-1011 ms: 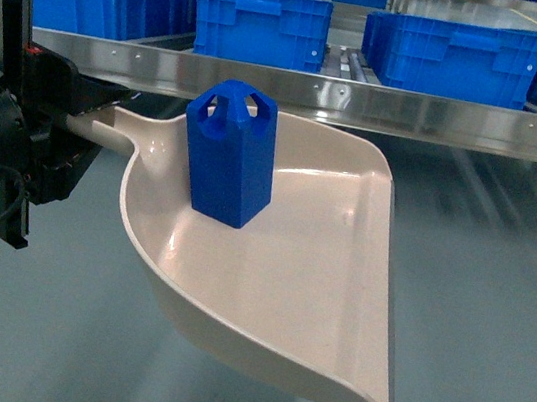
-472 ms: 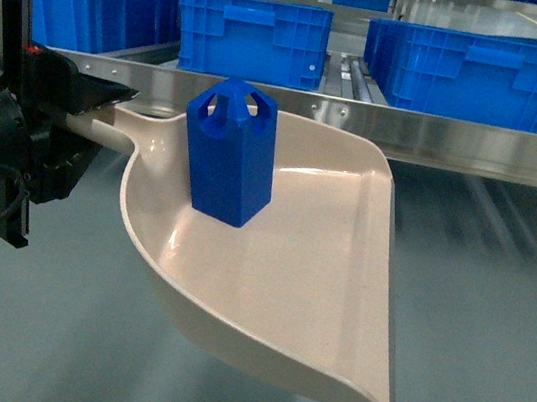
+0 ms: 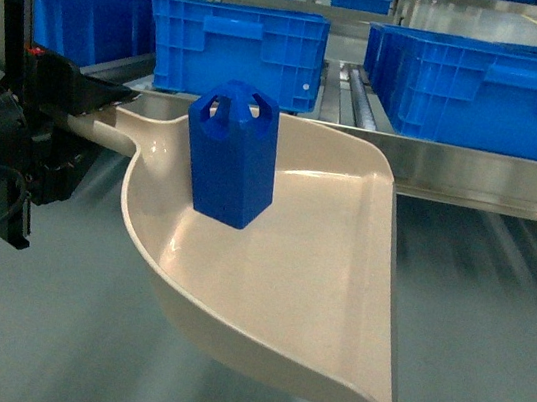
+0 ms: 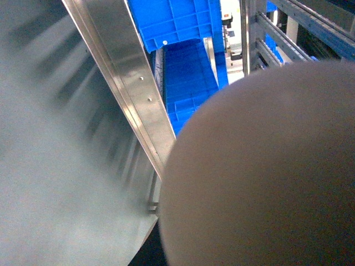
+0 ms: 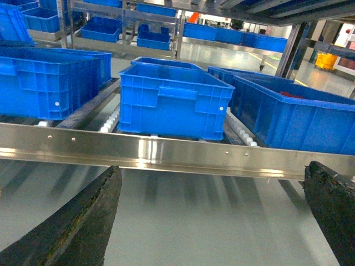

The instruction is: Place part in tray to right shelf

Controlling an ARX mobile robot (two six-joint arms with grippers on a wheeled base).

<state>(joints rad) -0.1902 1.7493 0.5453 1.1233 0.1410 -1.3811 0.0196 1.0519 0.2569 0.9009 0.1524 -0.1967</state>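
Unmarked blue part (image 3: 230, 151) upright in plain beige tray (image 3: 316, 289), no legible writing.

The part (image 3: 230, 153) stands upright in the tray (image 3: 316, 289), toward its rear left near the handle, which runs left into the left tool (image 3: 62, 125). The tray hangs over the floor (image 3: 492, 326) in front of the shelf (image 3: 493, 184), whose front rail runs across behind the tray's rear edge. On the shelf behind the rail sit crates (image 3: 235, 50) side by side, with rollers (image 5: 108, 119) between two of them.
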